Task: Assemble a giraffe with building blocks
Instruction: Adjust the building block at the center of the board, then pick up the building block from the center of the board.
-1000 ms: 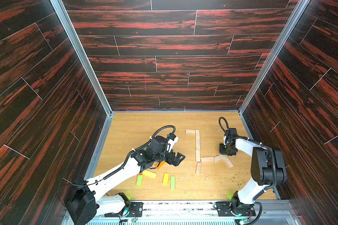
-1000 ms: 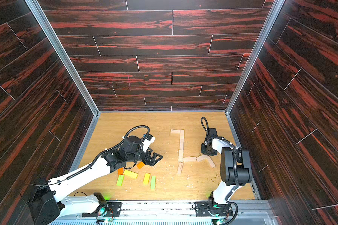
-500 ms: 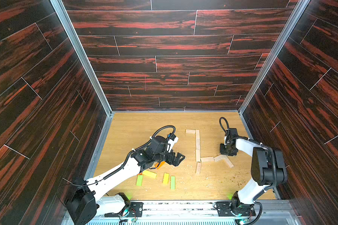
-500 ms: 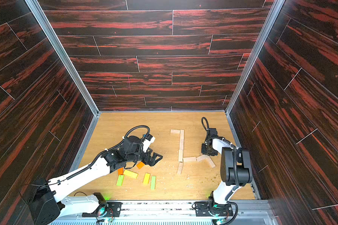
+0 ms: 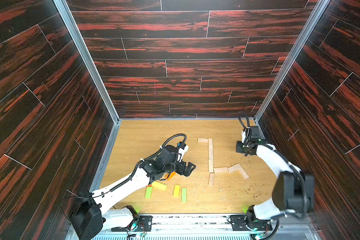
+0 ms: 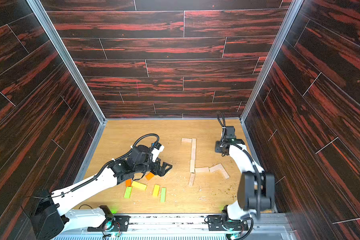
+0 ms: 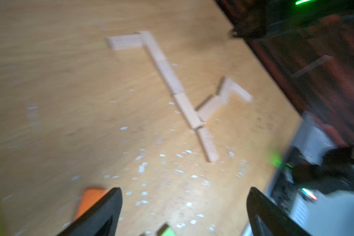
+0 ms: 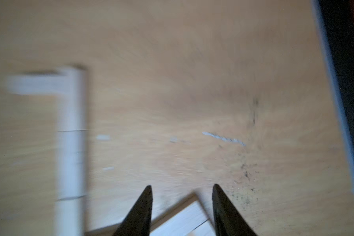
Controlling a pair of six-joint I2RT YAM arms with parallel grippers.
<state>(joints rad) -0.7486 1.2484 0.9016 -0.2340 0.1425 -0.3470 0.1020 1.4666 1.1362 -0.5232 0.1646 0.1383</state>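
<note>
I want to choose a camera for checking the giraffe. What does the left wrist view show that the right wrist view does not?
Only the left wrist view: the open left tool, an orange block and the lowest leg plank. Only the right wrist view: the right tool seen up close, parted and empty. Both: the head plank meeting the neck line, an angled pale plank, and the wooden table.

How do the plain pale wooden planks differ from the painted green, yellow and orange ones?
The plain pale wooden planks are bare wood; the painted planks are green, yellow and orange. The pale planks line up end to end as a figure; the painted planks lie loose at mixed angles. The pale planks sit nearer the right arm; the painted planks by the left arm. All lie flat on the table.
</note>
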